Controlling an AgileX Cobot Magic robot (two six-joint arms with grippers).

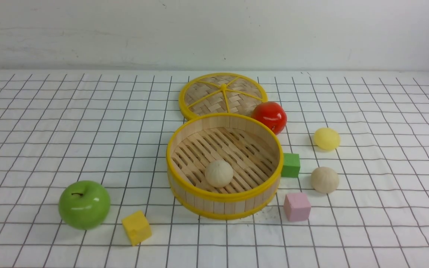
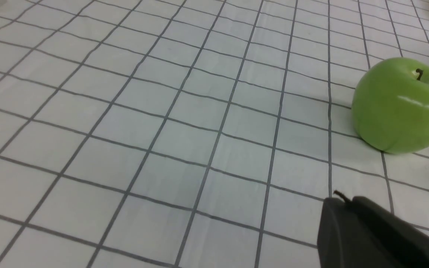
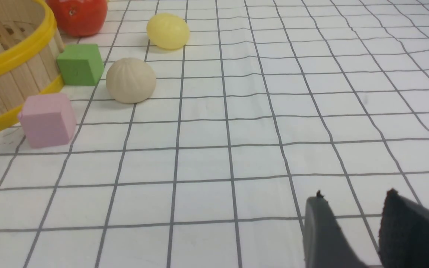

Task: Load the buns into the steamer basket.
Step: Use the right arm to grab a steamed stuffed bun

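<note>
Fingers (image 2: 367, 230) of the left gripper (image 2: 343, 201) are showing as one dark mass at the lower right of the left wrist view. They seem to be pressing together and gripping nothing, above the checked white cloth (image 2: 162, 130) beside a glossy green apple (image 2: 400, 106). In the right wrist view, the right gripper (image 3: 354, 199) is holding its two dark fingers (image 3: 322, 230) slightly spread at the lower right, with nothing between them.

In the front view, neither gripper is appearing. The green apple is sitting at the lower left, with a small yellow cube (image 1: 136, 227) just right of it. At centre, the round light-wood steamer basket (image 1: 199, 199) is standing open, and one beige-cream bun (image 1: 219, 173) is resting on its slatted floor. A flat woven lid (image 1: 222, 94) is lying behind it, and a glossy red apple (image 1: 270, 117) is sitting at its upper right. A green cube (image 1: 291, 165) is touching the basket wall, and a pink cube (image 1: 296, 206) is sitting just below it. Further right, a second beige-cream bun (image 1: 324, 179) and a pale yellow bun (image 1: 326, 138) are lying on the cloth, apart from each other.

Both outside buns are looking light, matte and probably soft, so they may roll or dent. A gentle pinch from above, across the widest part of the dome, is looking safest.
</note>
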